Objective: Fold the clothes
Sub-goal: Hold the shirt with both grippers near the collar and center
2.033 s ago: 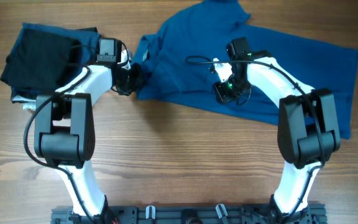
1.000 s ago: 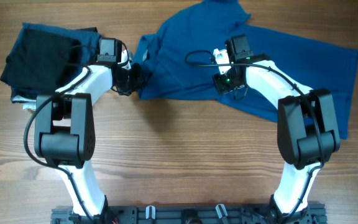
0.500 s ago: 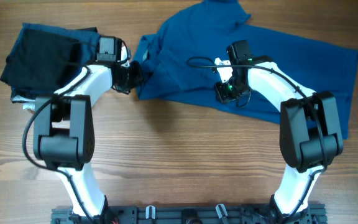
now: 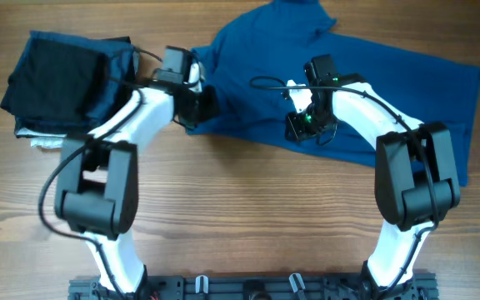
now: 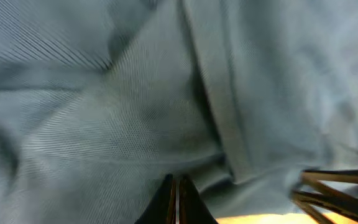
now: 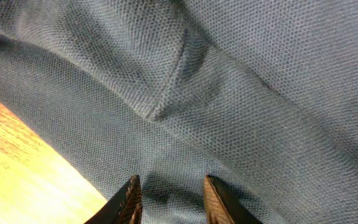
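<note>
**Near edge.** The bare wooden surface [image 4: 240, 217] lies between the arm bases and the work, with nothing on it.

**Hands, at the garment's near hem.**
- The right hand [image 6: 174, 200] hangs just over the blue T-shirt [image 4: 390, 83], close to where hem meets wood. Its fingers stand a little apart with only flat cloth beneath them, so it grips nothing. Judgement: it is placed there to take up or steady the near hem.
- The left hand [image 5: 176, 199] is fully closed at the shirt's left margin. Creases run towards its tips, but it appears to be shut on nothing, above the fabric, though the wrist view is too blurred to confirm this. Judgement: the empty hand is moving inward over the body.

**Garment.** The T-shirt lies spread and rumpled across the centre and right of the surface, reaching the far edge of the overhead view. It is not yet folded.

**Far left.** A stack of folded garments [image 4: 57, 83] sits well apart from the right hand and just beside the left arm — set aside, in my judgement, to keep the working area free.

**Count.** Two arms, two hands, one blue T-shirt and one stack. The stack shows three layers — black, dark navy and a pale sliver beneath.
</note>
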`<state>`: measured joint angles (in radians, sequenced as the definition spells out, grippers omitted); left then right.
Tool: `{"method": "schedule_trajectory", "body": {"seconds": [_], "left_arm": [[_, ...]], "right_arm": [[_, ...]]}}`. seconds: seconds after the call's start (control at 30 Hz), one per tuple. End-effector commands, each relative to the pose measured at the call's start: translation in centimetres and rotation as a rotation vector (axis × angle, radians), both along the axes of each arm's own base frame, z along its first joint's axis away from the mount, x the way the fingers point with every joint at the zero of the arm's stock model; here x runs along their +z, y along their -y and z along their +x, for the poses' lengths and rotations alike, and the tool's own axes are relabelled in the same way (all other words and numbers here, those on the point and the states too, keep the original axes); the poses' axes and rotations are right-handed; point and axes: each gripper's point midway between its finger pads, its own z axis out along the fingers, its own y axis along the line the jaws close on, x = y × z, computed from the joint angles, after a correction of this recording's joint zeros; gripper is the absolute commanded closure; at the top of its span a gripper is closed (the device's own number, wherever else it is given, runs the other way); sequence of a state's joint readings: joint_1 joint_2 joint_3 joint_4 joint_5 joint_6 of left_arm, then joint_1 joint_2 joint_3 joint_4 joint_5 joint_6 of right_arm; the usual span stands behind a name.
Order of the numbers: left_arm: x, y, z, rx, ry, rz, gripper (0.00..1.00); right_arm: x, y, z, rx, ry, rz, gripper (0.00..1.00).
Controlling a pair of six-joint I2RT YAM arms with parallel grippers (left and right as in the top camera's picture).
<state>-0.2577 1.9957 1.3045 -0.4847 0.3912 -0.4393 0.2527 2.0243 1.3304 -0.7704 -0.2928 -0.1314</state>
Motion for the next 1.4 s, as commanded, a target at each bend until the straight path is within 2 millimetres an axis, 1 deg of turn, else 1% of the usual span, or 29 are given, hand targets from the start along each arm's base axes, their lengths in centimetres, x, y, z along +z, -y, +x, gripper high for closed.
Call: {"method": "schedule_trajectory", "body": {"seconds": [0.0,0.1,0.2,0.33,0.37,0.43,0.47,0.53,0.8,0.9,1.13,1.37], "left_arm": [[-3.6,-1.1,-0.1,0.011,-0.024,0.113,0.96],[-4.7,-2.3,0.1,0.036,-0.033,0.159,0.96],[-5.2,-2.6,0.0,0.041,-0.044,0.163,0.96],[-5.7,-2.7,-0.1,0.043,-0.053,0.172,0.96],[-5.7,-2.7,-0.1,0.043,-0.053,0.172,0.96],[-5.7,-2.7,-0.1,0.043,-0.053,0.172,0.96],[-5.7,-2.7,-0.1,0.043,-0.053,0.172,0.96],[-5.7,-2.7,-0.1,0.043,-0.053,0.171,0.96],[-5.7,-2.7,-0.1,0.043,-0.054,0.172,0.96],[-5.7,-2.7,-0.1,0.043,-0.054,0.172,0.96],[-5.7,-2.7,-0.1,0.043,-0.054,0.172,0.96],[-5.7,-2.7,-0.1,0.043,-0.055,0.172,0.96]], "right_arm": [[0.7,-1.0,0.4,0.005,0.001,0.051,0.7],[1.4,-1.1,1.0,0.004,0.019,0.055,0.7],[2.0,-1.2,1.5,0.005,0.041,0.061,0.69],[1.9,-1.3,1.4,0.009,0.04,0.061,0.69],[1.9,-1.4,1.4,0.009,0.038,0.06,0.72],[1.8,-1.6,1.3,0.013,0.037,0.06,0.83],[1.9,-1.7,1.3,0.015,0.04,0.061,0.86],[1.8,-1.8,1.5,0.018,0.05,0.064,0.89],[1.2,-1.9,1.6,0.018,0.063,0.067,0.91],[0.6,-1.9,1.7,-0.011,0.069,0.073,0.92],[0.7,-2.0,2.1,-0.014,0.085,0.078,0.94],[0.9,-2.1,3.2,-0.031,0.129,0.086,0.96]]}}
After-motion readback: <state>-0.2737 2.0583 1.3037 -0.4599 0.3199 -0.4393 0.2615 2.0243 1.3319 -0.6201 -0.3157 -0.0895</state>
